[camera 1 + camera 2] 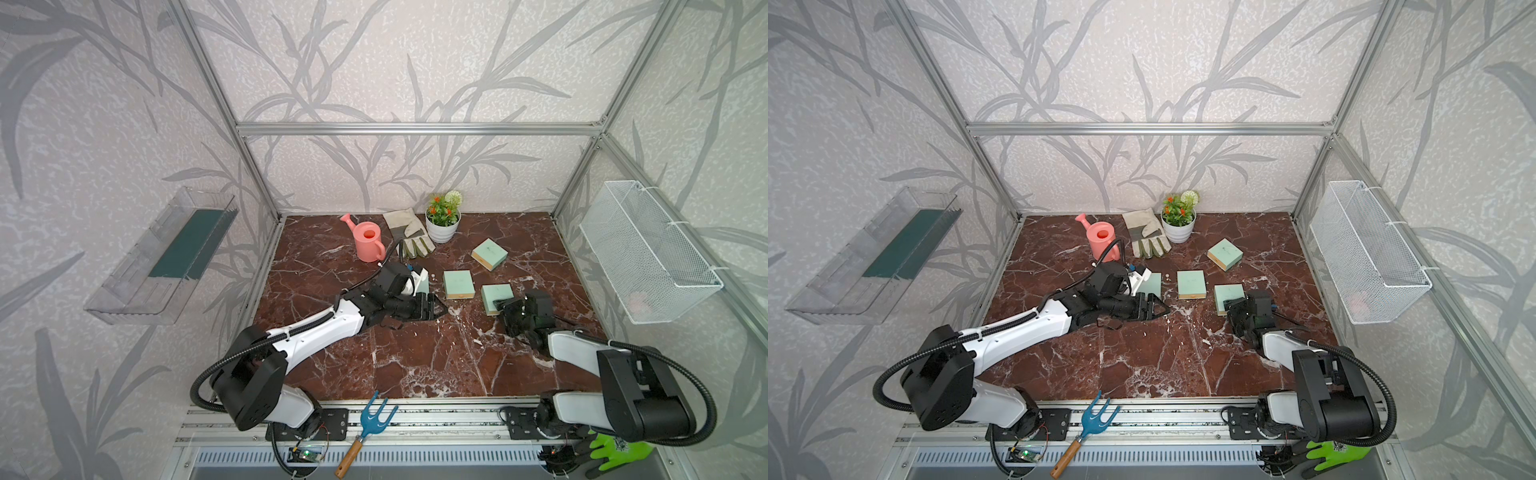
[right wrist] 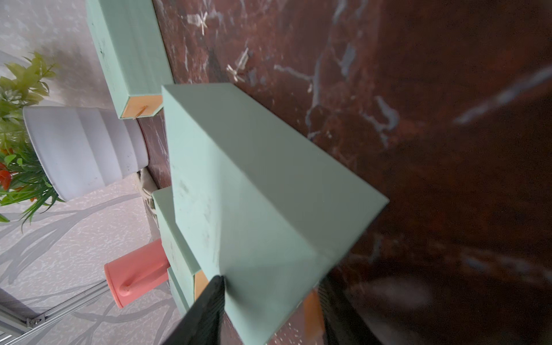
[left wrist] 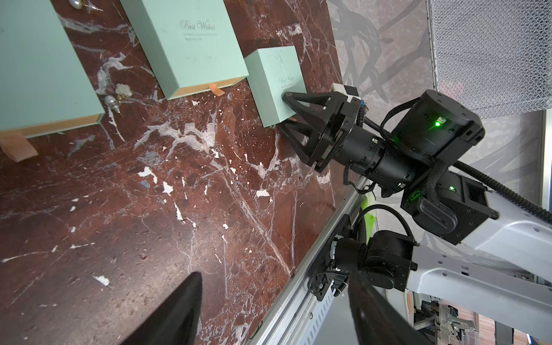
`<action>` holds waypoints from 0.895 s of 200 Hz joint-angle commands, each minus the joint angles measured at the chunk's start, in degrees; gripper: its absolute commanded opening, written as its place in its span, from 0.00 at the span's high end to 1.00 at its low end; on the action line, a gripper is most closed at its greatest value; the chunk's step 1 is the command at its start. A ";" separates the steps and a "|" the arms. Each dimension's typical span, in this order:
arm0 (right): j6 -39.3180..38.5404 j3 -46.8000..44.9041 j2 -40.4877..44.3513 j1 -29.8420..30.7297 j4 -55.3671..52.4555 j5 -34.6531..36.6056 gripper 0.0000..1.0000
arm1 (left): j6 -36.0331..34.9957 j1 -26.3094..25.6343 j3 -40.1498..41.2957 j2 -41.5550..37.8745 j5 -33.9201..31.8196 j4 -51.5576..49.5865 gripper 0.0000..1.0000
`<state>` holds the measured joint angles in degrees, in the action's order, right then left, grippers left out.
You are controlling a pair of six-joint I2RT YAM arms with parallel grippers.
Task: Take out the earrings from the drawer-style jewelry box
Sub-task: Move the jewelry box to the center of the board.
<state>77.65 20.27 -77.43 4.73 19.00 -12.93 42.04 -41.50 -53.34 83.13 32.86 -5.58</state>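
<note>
Several mint-green drawer-style jewelry boxes lie on the marble table (image 1: 415,365). My right gripper (image 1: 500,305) (image 2: 273,280) is shut on the end of the nearest jewelry box (image 1: 496,293) (image 3: 274,77), at its orange pull tab (image 2: 312,307). One finger lies on the box's top face and the other by its lower edge. Pearl-like earrings (image 3: 115,100) (image 1: 1166,275) lie on the marble between two other boxes (image 3: 44,74) (image 3: 185,44). My left gripper (image 1: 441,309) (image 3: 274,322) hovers open and empty near the middle.
At the back stand a pink watering can (image 1: 368,241), a work glove (image 1: 409,235), a potted plant (image 1: 442,220) and one more box (image 1: 489,253). A wire basket (image 1: 648,257) hangs on the right wall and a clear tray (image 1: 162,262) on the left. A blue hand rake (image 1: 365,428) lies on the front rail.
</note>
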 commanded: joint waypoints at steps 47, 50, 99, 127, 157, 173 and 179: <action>-1.95 5.10 -8.24 0.19 0.17 -1.11 0.48 | -1.00 0.35 0.87 0.18 -0.07 0.03 0.23; -1.96 5.20 -8.51 0.20 0.32 -1.20 0.48 | -1.00 0.33 0.82 0.19 -0.10 0.03 0.23; -2.49 7.56 -11.32 0.19 0.89 -1.42 0.47 | -0.82 0.54 0.89 0.54 0.18 0.54 0.23; -3.19 8.90 -11.84 0.18 -0.11 -1.09 0.46 | -0.82 0.62 1.10 0.39 0.18 0.56 0.23; -3.97 10.19 -12.81 -0.07 -0.28 -1.30 0.45 | -0.82 0.70 1.11 0.54 0.05 0.71 0.23; -4.45 10.90 -13.26 -0.16 -0.15 -1.82 0.45 | -0.76 0.71 1.22 0.63 0.16 0.73 0.23; -4.56 11.08 -13.04 -0.16 -0.20 -1.99 0.44 | -0.69 0.66 1.22 0.59 0.18 0.82 0.23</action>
<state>74.70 30.26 -89.49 4.71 21.34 -15.05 42.02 -41.12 -52.99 83.15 32.86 -5.56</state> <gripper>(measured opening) 0.552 0.768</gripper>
